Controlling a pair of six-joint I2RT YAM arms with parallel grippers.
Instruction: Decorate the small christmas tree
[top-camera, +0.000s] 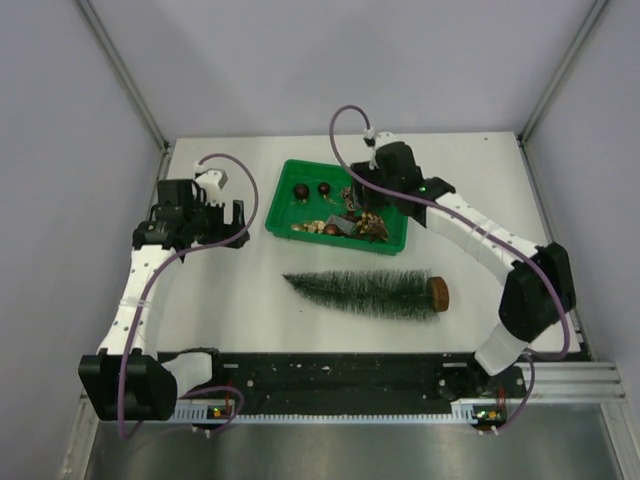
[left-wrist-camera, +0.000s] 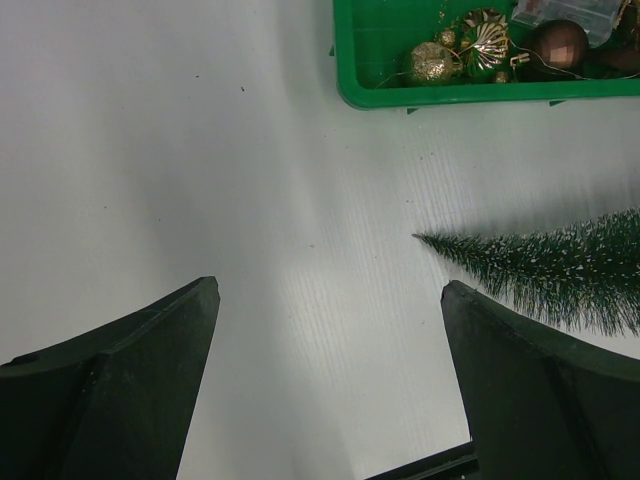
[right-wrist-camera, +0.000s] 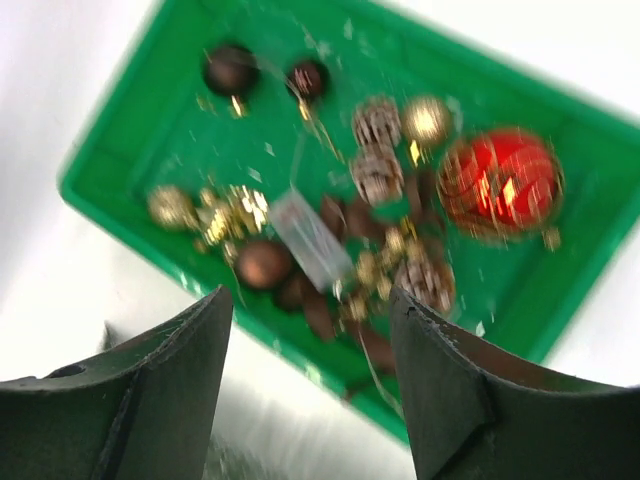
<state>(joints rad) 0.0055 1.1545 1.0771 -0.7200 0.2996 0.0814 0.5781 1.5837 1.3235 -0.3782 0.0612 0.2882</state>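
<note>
The small christmas tree (top-camera: 365, 292), a slim bristly green cone with frosted tips, is laid sideways on the white table (top-camera: 220, 290) beside the green plastic tray (top-camera: 283, 205). The right gripper (right-wrist-camera: 310, 300) is held parted and empty over the tray's baubles (right-wrist-camera: 500, 185), presumably to pick one. The left gripper (left-wrist-camera: 330, 285) is spread wide, empty, aside.

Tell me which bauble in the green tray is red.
The big gold-striped ball at the right of the right wrist view; the tray's other ornaments are brown or gold and smaller.

White table (top-camera: 235, 300), pale grey walls (top-camera: 300, 60)
</note>
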